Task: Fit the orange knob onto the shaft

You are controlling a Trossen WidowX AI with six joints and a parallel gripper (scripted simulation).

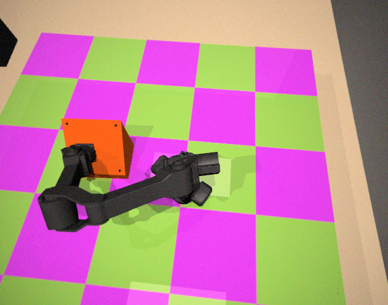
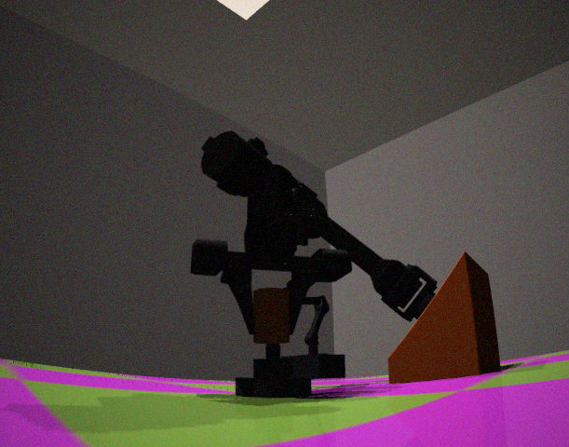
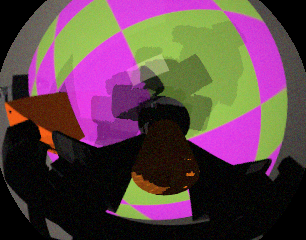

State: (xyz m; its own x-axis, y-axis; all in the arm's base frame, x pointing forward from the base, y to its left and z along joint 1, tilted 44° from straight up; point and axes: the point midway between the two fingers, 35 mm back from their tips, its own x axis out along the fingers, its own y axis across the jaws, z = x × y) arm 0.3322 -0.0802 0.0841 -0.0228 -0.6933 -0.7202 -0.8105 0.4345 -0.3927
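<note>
My gripper (image 2: 272, 332) (image 3: 164, 141) points straight down and is shut on the orange knob (image 2: 271, 312) (image 3: 165, 160), a finger on each side. In the exterior view the knob stands upright right over the dark shaft (image 2: 273, 350). A short piece of the shaft shows between the knob's underside and the dark pedestal (image 2: 273, 381). The knob is off the pedestal. In the wrist view the round pedestal (image 3: 168, 111) shows just past the knob's far end. In the top view the arm's wrist (image 1: 178, 175) hides the knob, shaft and pedestal.
A big orange block (image 1: 95, 144) (image 2: 448, 331) (image 3: 43, 110) stands by the arm's base, left of the pedestal. The floor is a pink and green checkered mat (image 1: 286, 124). Grey walls stand behind in the exterior view.
</note>
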